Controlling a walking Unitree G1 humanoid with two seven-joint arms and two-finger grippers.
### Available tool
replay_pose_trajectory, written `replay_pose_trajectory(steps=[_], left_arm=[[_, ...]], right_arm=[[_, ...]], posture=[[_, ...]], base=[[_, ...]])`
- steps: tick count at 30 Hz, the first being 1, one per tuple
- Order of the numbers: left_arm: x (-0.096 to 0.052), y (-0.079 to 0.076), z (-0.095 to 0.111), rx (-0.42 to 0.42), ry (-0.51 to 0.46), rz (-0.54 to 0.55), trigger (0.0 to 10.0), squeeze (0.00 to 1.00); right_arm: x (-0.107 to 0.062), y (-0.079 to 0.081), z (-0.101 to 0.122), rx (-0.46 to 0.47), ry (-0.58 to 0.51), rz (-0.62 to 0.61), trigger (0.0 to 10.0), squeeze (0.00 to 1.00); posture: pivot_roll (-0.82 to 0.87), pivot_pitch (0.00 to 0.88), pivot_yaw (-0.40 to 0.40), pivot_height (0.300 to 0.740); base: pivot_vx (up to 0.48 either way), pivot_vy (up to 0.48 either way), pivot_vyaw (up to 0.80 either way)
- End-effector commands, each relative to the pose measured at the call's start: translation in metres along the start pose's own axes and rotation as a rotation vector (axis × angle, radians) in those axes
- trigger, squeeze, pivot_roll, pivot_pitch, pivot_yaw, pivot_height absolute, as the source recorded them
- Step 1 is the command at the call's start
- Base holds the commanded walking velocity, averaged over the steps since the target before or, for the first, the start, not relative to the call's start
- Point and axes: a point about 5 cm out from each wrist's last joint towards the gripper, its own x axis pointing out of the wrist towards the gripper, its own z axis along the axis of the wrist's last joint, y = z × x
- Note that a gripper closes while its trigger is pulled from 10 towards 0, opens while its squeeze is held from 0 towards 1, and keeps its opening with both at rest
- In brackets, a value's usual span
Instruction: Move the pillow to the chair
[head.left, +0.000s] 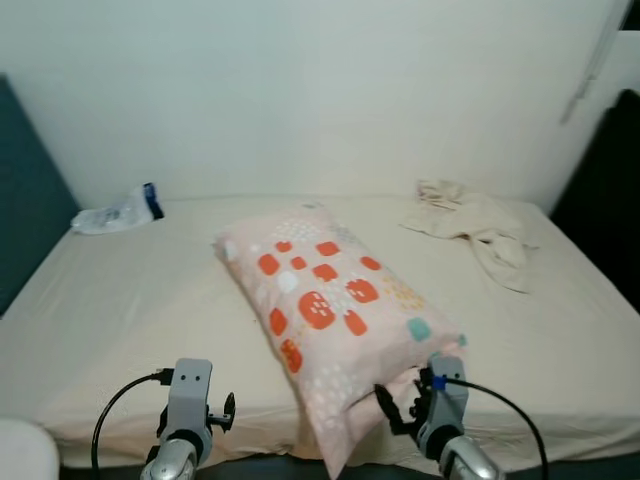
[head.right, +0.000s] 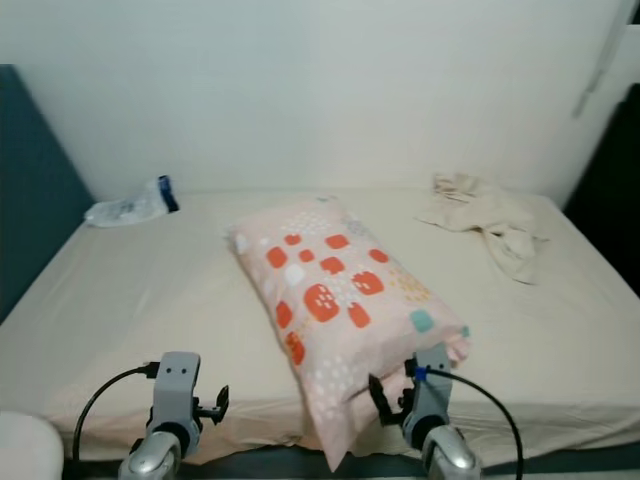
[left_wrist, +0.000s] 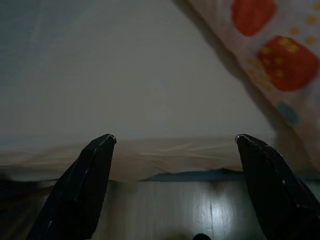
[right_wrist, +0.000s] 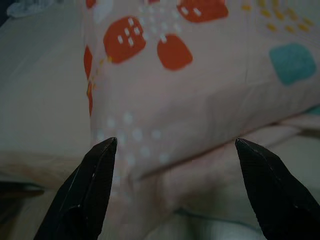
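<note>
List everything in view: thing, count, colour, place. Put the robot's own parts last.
pillow: one, pale pink with orange, white and teal patches, lying aslant mid-bed, near corner hanging over the front edge
bed: one, cream sheet, spanning the view against the white wall
crumpled cloth: one, cream, far right of the bed
plastic packet: one, clear-white with a dark end, far left of the bed
left gripper: one, black fingers, open, at the bed's front edge
right gripper: one, black fingers, open, facing the pillow's near corner

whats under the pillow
The pillow lies on the cream bed sheet, its near corner hanging over the bed's front edge. Whatever sits beneath its middle is covered. The right hand is open in front of that corner, not touching it.
</note>
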Motion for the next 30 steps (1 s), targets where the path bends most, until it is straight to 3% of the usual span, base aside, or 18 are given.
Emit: replay_pose_trajectory(steps=[1,12,17,26,30], left_arm=[[0.003,0.012,0.000,-0.005,0.005,0.042,10.0,0.00],[0.011,0.032,0.010,-0.015,-0.011,0.098,10.0,0.00],[0.012,0.030,0.010,-0.022,-0.021,0.093,10.0,0.00],[0.013,0.024,0.012,-0.017,-0.032,0.051,10.0,0.00],[0.015,0.018,0.013,0.003,-0.034,0.013,10.0,0.00]], right_arm=[[0.002,-0.008,0.004,0.029,-0.005,-0.034,10.0,0.00],[0.010,-0.027,0.031,0.006,-0.059,-0.105,10.0,0.00],[0.012,-0.031,0.029,0.006,-0.034,-0.167,10.0,0.00],[0.013,-0.029,0.029,0.025,-0.042,-0.170,10.0,0.00],[0.014,-0.031,0.027,0.024,-0.019,-0.221,10.0,0.00]], posture=[[-0.05,0.000,-0.018,0.740],[-0.05,0.000,-0.027,0.740],[-0.05,0.000,-0.022,0.740],[-0.05,0.000,-0.013,0.740],[-0.06,0.000,-0.002,0.740]], base=[[0.000,0.000,0.77],[0.000,0.000,0.76],[0.000,0.000,0.33],[0.000,0.000,0.00],[0.000,-0.480,0.00]])
